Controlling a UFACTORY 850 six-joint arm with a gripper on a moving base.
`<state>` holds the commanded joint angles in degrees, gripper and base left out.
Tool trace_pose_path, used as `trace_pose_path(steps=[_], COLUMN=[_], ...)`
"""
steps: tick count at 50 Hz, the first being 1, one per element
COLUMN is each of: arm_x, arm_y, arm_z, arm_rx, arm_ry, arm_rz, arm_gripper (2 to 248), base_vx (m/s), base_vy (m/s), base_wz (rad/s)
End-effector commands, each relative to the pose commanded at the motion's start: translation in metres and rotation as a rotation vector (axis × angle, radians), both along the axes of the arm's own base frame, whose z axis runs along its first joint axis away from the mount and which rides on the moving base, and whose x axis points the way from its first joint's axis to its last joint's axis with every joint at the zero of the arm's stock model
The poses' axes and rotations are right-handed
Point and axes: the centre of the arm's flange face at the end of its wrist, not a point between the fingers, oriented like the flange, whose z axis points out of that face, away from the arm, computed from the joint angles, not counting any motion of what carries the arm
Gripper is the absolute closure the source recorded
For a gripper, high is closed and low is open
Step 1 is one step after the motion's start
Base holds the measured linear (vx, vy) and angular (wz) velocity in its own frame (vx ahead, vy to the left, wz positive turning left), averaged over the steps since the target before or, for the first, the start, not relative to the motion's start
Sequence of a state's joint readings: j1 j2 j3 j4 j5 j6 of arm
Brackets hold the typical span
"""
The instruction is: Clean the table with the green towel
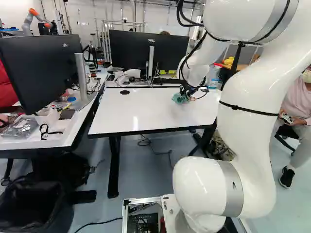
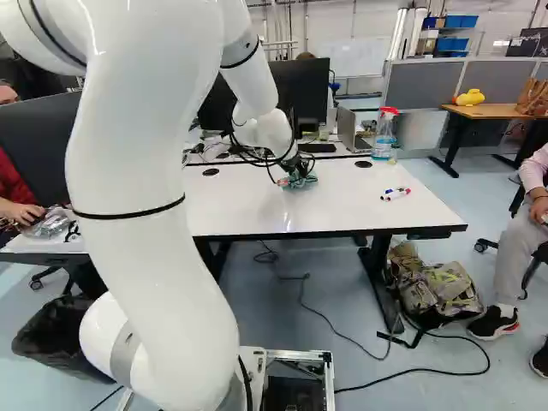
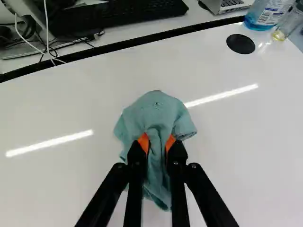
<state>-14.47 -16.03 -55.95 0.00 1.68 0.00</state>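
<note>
The pincer [image 2: 296, 171] is clamped on the bunched green towel [image 3: 156, 111], on the glossy white bench [image 2: 248, 210]. Pens [image 2: 396, 194] lie there too; a spray bottle [image 2: 384, 139] stands near its far edge, a backpack [image 2: 441, 291] on the floor [image 2: 300, 377].

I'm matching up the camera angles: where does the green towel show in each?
Left base view: green towel right of the middle, on the white table.
Right base view: slightly right of the middle, on the table's far half.
Wrist view: between the gripper's fingers.
Shared landmark: spray bottle, beyond the towel.
</note>
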Motion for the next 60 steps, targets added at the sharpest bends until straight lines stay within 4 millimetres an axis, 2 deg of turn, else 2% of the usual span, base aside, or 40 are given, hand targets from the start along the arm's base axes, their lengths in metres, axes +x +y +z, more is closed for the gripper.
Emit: trace_pose_path(steps=[36,60], arm_x=[-0.033,-0.043], arm_y=[0.057,0.097], arm_z=[0.043,0.043], arm_rx=[-0.014,-0.011], arm_ry=[-0.065,-0.063], arm_rz=[0.092,0.167], arm_gripper=[192,192], base_vx=[0.000,0.000], base_vy=[0.000,0.000], base_wz=[0.000,0.000])
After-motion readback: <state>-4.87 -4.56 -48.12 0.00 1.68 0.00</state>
